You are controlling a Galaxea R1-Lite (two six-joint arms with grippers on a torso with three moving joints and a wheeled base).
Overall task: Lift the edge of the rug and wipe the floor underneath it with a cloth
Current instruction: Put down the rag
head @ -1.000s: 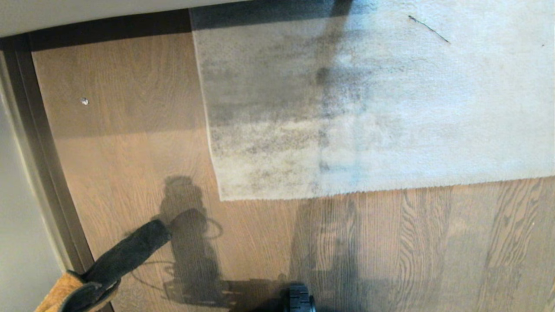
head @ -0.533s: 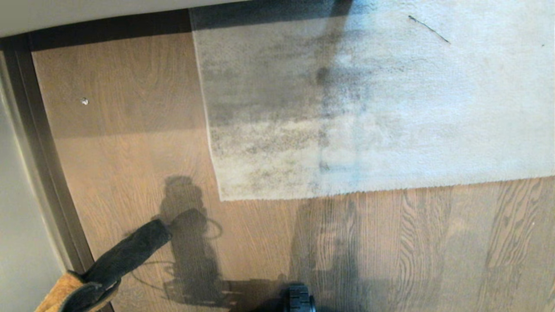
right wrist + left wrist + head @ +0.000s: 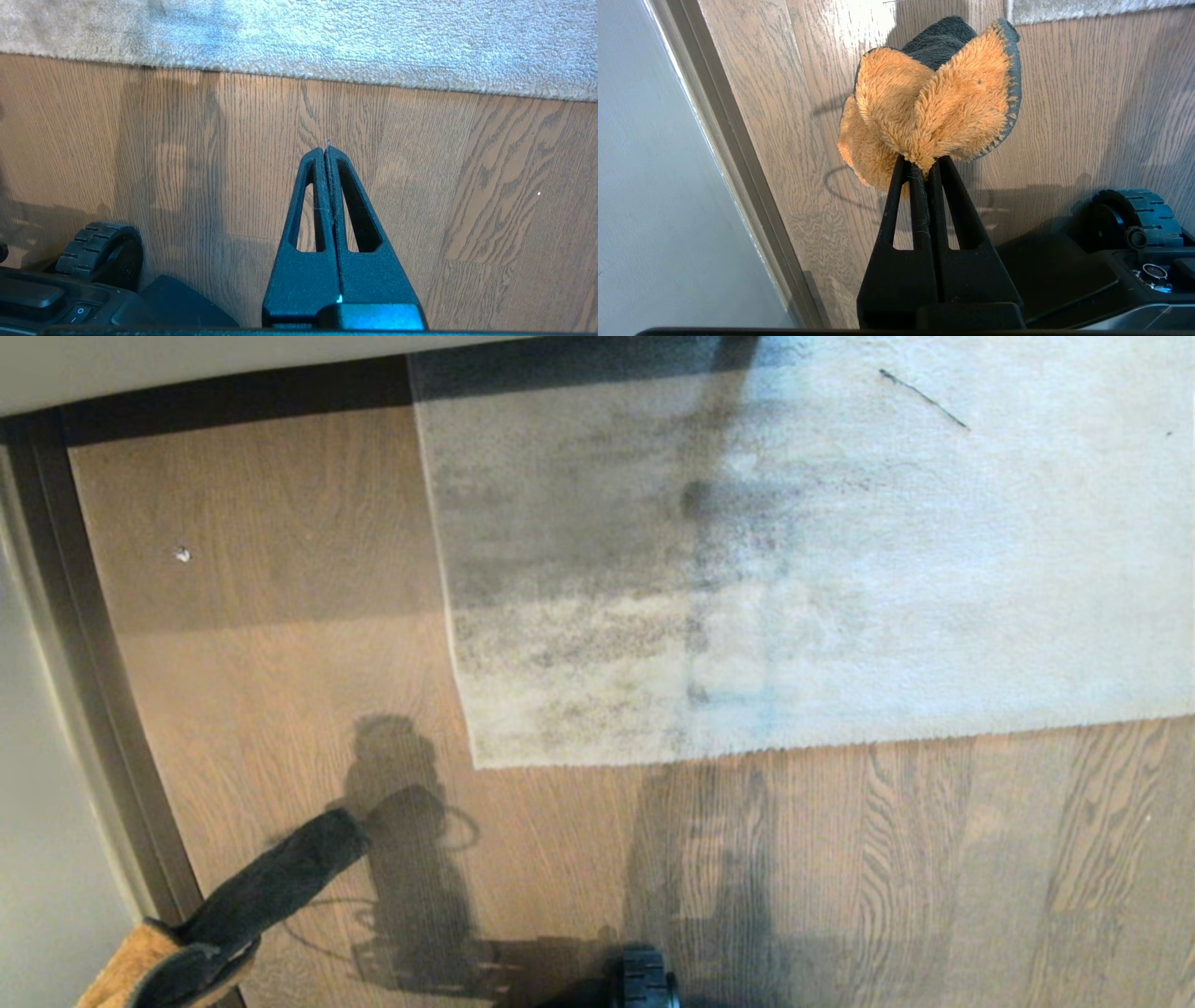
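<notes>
Above the floor [image 3: 1064,116], beside the dark skirting strip [image 3: 733,154], the left gripper [image 3: 923,163] is seen clamped on the cloth [image 3: 934,98], whose orange folds fan out beyond the fingertips [image 3: 903,163]. The right gripper [image 3: 325,150] is seen pressed together and empty over bare planks, a base wheel [image 3: 100,249] near it. No obstacle is shown between either gripper and the rug edge [image 3: 299,70], which lies flat ahead of both, well apart from the cloth. A small pale speck [image 3: 182,554] is seen on the floor towards the wall. Nothing has shifted since the earlier frames.
</notes>
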